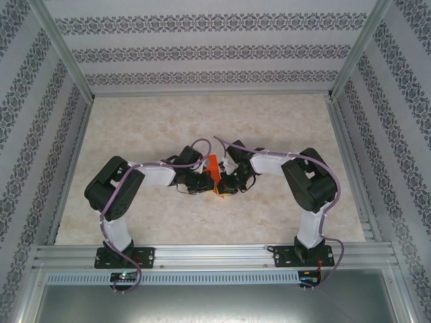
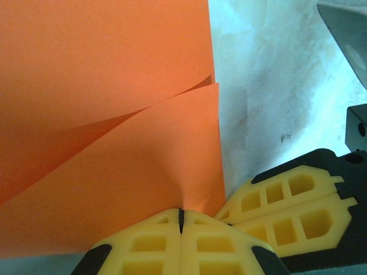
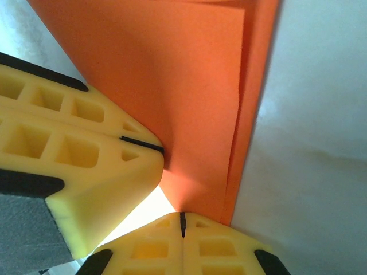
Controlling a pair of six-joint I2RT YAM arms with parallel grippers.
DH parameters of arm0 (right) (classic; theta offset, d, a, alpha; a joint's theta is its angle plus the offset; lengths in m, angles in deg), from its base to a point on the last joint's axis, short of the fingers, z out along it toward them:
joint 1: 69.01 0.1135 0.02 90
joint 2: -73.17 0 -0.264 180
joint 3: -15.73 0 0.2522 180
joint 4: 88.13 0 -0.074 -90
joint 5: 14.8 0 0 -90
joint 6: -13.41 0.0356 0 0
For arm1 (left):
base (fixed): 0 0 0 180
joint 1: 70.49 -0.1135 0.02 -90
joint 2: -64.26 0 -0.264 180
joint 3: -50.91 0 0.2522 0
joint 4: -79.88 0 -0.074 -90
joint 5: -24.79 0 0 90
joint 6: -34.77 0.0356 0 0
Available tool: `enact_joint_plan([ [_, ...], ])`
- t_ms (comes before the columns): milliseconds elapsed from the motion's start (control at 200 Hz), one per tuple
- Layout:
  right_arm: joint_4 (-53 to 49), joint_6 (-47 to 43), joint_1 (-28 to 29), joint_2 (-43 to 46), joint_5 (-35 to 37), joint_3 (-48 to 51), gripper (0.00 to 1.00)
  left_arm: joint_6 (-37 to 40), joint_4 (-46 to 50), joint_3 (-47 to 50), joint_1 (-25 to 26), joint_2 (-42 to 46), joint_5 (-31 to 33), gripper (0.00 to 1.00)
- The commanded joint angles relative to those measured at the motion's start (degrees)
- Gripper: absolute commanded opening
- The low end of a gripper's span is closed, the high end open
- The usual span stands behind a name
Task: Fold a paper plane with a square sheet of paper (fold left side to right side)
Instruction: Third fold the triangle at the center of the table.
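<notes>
Item: square sheet of paper [image 1: 213, 167], bright orange, folded over itself in layers, located at the centre of the marble-patterned table [image 1: 202, 121] between the two arms. Tool one: left gripper [image 2: 180, 216], jaws closed, pinching the sheet's edge. Tool two: right gripper [image 3: 182, 217], jaws closed on the same sheet, fingertips just beside the left's.

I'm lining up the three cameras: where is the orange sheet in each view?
Top external: orange sheet at the centre of the marbled table.
Left wrist: upper left, its edge pinched in the left gripper at bottom.
Right wrist: upper centre, its corner pinched in the right gripper at bottom.
Shared landmark: the marbled table, pale beside the sheet.
</notes>
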Motion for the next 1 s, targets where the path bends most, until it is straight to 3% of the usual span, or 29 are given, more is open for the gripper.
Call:
enact_joint_plan([
  [0,-5.43,-1.49,-0.15,-3.11,8.18,1.22,0.0,3.0,1.9,1.86,-1.07,-0.76,7.51,0.0],
  [829,-6.26,-1.94,-0.15,-2.61,7.39,1.75,0.0,13.47,7.6,4.5,-16.02,3.76,10.01,0.0],
  [994,-5.69,-1.55,-0.07,-2.59,7.04,1.52,0.0,12.47,8.25,3.89,-16.15,9.81,7.6,0.0],
])
